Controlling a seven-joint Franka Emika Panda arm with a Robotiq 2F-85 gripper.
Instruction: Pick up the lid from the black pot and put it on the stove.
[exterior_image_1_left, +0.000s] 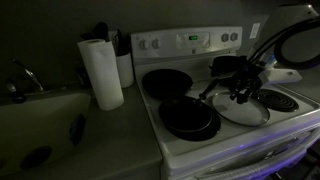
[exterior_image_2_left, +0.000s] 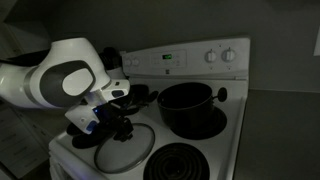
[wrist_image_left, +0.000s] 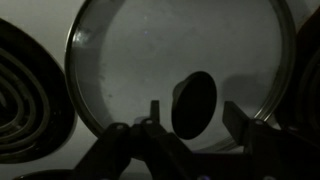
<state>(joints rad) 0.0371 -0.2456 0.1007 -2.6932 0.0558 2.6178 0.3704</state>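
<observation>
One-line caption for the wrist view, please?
Round see-through glass lid lying flat on the white stove, its dark knob framed by the open hand.

The lid (exterior_image_1_left: 243, 110) lies flat on the front of the stove (exterior_image_1_left: 215, 150), so that patch is taken. Right behind it the black pot (exterior_image_2_left: 190, 105) stands tall, blocking any low pass toward the back panel (exterior_image_2_left: 190, 58). The gripper (wrist_image_left: 190, 112) hangs over the knob (wrist_image_left: 195, 100), jaws spread, seemingly with a gap on either side, though it's dim. Beside the lid, the front coil burner (exterior_image_2_left: 190, 165) sits low and bare, with room to cross. The back frying pan (exterior_image_1_left: 165, 82) and front frying pan (exterior_image_1_left: 188, 118) crowd the other half, and the paper towel roll (exterior_image_1_left: 100, 70) walls off the counter.
</observation>
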